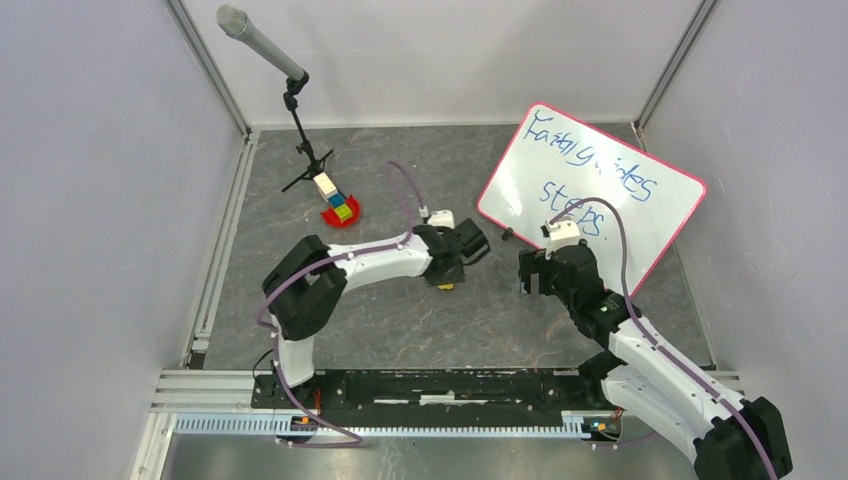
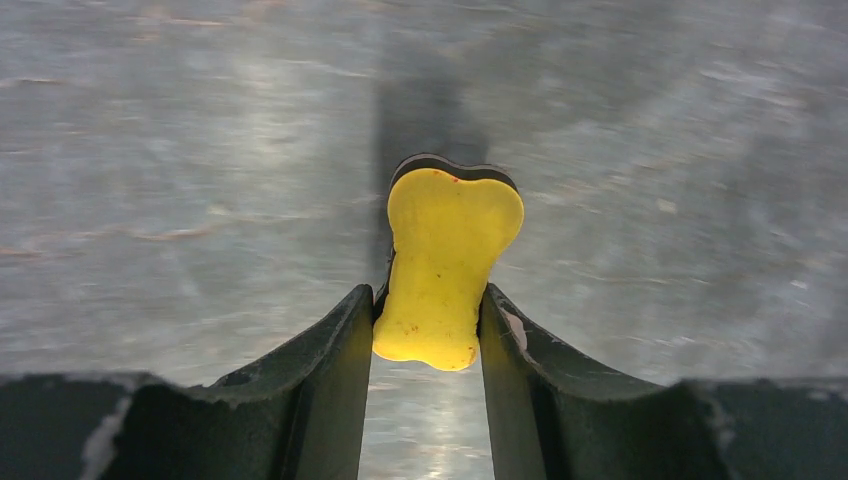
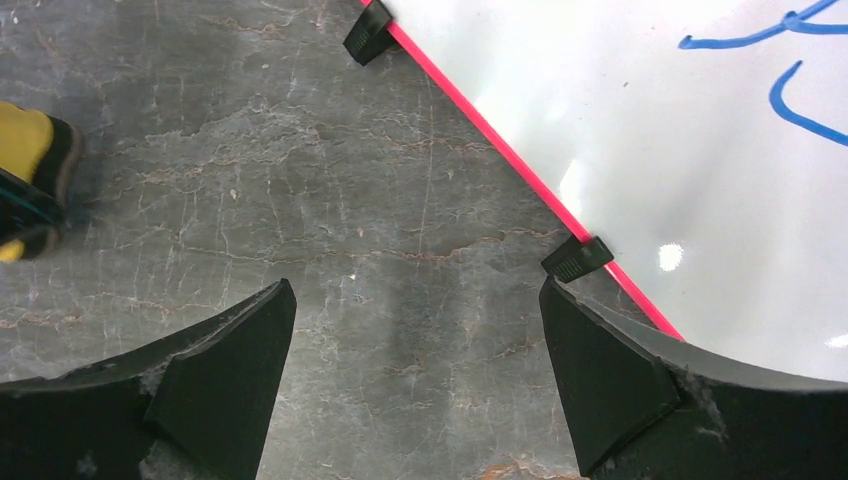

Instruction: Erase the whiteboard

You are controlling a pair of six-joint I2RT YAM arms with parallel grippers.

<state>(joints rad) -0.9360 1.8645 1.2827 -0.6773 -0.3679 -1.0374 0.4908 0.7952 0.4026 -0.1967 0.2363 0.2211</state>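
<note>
The whiteboard (image 1: 600, 190), white with a pink-red frame and blue handwriting, lies at the back right of the table. The right wrist view shows its edge (image 3: 680, 130) and two black feet (image 3: 577, 258). A yellow eraser (image 2: 450, 250) with a dark underside sits between my left gripper's (image 2: 430, 300) fingers, which are shut on its narrow waist just above the table. That gripper (image 1: 462, 255) is mid-table, left of the board. My right gripper (image 1: 530, 272) stands open over bare table beside the board's near edge, with nothing between its fingers (image 3: 240, 350). The eraser (image 3: 22, 140) shows at that view's left edge.
A microphone on a black stand (image 1: 300, 110) rises at the back left. Beside its foot sits a red dish with coloured blocks (image 1: 340, 208). Grey walls and metal rails close in the table on three sides. The table top is grey marbled stone (image 3: 400, 180).
</note>
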